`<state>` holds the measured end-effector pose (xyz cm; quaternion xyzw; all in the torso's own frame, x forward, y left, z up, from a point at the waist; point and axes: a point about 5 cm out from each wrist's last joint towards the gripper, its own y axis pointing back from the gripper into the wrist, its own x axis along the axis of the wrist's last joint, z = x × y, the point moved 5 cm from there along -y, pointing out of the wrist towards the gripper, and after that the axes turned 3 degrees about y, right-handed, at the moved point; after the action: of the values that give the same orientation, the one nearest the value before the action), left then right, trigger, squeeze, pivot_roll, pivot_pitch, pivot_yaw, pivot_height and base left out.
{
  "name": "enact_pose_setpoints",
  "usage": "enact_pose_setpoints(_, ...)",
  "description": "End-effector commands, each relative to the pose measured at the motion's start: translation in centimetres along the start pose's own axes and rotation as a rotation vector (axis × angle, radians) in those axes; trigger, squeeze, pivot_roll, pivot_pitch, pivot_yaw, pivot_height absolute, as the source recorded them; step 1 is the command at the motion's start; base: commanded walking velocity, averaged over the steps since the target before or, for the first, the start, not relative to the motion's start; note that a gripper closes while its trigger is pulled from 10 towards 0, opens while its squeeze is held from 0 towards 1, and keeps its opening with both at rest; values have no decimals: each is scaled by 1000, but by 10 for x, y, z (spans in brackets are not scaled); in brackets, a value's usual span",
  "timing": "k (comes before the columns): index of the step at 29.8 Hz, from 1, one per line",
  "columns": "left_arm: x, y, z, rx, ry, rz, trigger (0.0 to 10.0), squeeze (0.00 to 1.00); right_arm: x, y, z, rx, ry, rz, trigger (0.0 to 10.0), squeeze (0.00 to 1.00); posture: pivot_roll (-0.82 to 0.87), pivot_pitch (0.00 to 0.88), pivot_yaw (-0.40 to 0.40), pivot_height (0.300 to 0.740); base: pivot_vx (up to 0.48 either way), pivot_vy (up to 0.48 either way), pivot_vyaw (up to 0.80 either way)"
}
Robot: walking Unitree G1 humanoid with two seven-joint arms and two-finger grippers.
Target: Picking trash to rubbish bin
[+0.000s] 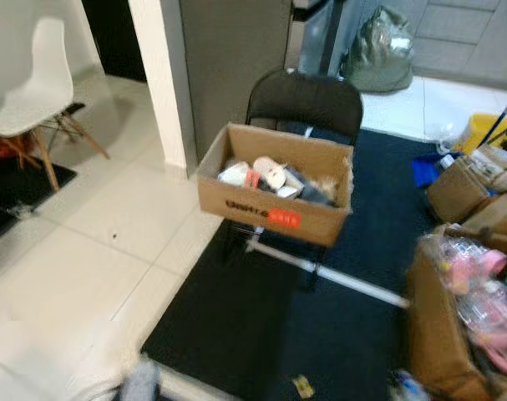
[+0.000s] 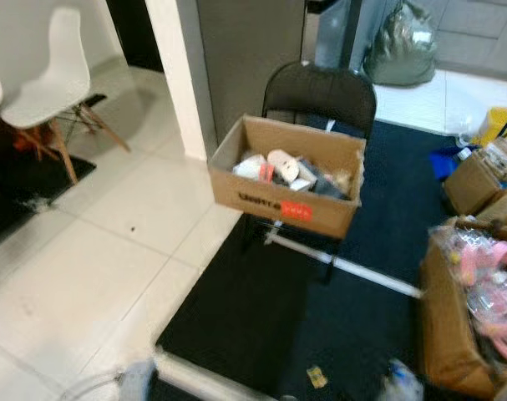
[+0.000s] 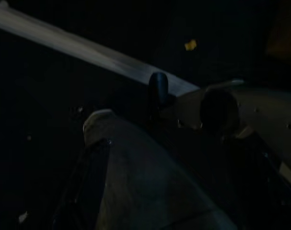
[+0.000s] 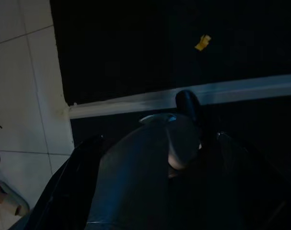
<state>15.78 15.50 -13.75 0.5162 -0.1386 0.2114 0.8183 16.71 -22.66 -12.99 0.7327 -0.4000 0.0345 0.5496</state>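
Observation:
An open cardboard box [image 1: 274, 205] with red tape sits on the seat of a black folding chair [image 1: 303, 98] and holds several pieces of trash. On the dark carpet near me lies a small yellow scrap [image 2: 316, 378], also seen as the yellow scrap [image 4: 202, 42] in the right wrist view. Both arms hang low over the carpet. In the dark left wrist view, one black fingertip [image 3: 158, 86] of my left gripper points at a pale bar [image 3: 87, 50]. A black fingertip [image 4: 188, 105] of my right gripper is in the air above the same pale bar [image 4: 241, 88].
A white rod [image 1: 328, 276] lies on the carpet under the chair. Cardboard boxes [image 1: 453, 326] with pink packaging crowd the right side. White chairs [image 1: 36, 83] and a white pillar [image 1: 161, 75] stand on the tiled floor to the left. A green bag [image 1: 382, 50] sits behind.

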Motion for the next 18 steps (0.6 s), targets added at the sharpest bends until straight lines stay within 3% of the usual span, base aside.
enact_pose_setpoints(1,-18,4,-5,22,18,-58,10000,0,-4,1,3,-17,7,-14,10000,0,25,40,-6,740,-364,0,0)
enact_pose_setpoints(15,-14,2,-4,27,18,-55,10000,0,-11,2,6,-39,-3,-26,10000,0,14,42,4,740,-359,0,0)
enact_pose_setpoints(18,-5,3,-12,84,41,-22,10000,0,-10,2,4,-21,-19,-13,10000,0,15,43,9,740,0,0,0)
